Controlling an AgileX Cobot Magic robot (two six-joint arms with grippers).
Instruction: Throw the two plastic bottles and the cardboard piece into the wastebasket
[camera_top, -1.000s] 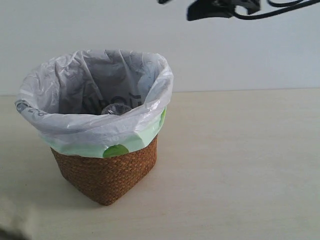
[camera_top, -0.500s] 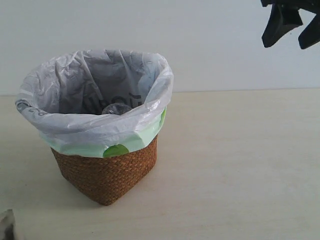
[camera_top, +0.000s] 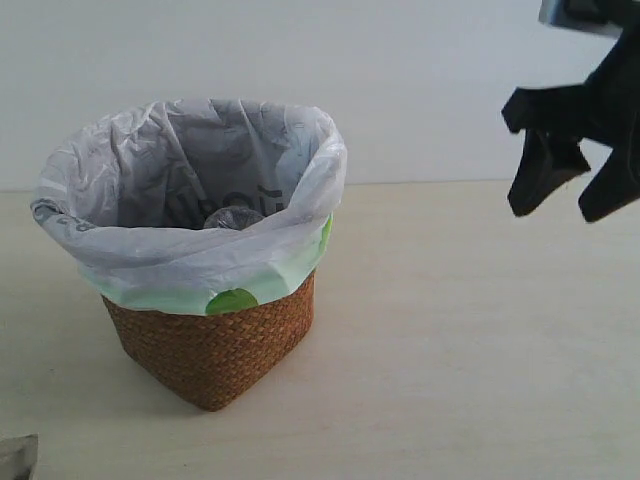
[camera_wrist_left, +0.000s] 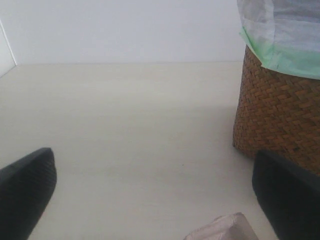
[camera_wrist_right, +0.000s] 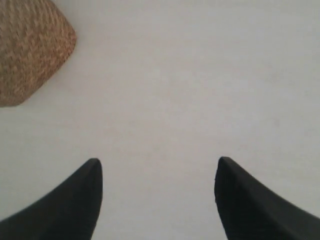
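Beige desk (camera_top: 450, 350) carries the brown woven wastebasket (camera_top: 215, 350), which stands left of the middle in the exterior view, lined with a whitish bag over a green one. The right hand (camera_top: 555, 215) hangs above the desk, well apart from the wastebasket, its fingers about half open with nothing between them. The left hand (camera_wrist_left: 153, 151) is low over the desk near the wastebasket, open wide. Inside the bag a rounded part of a clear plastic bottle (camera_top: 232, 217) shows. Between the left fingers sits a small pinkish-beige corner (camera_wrist_left: 220, 229); what it is, I cannot tell.
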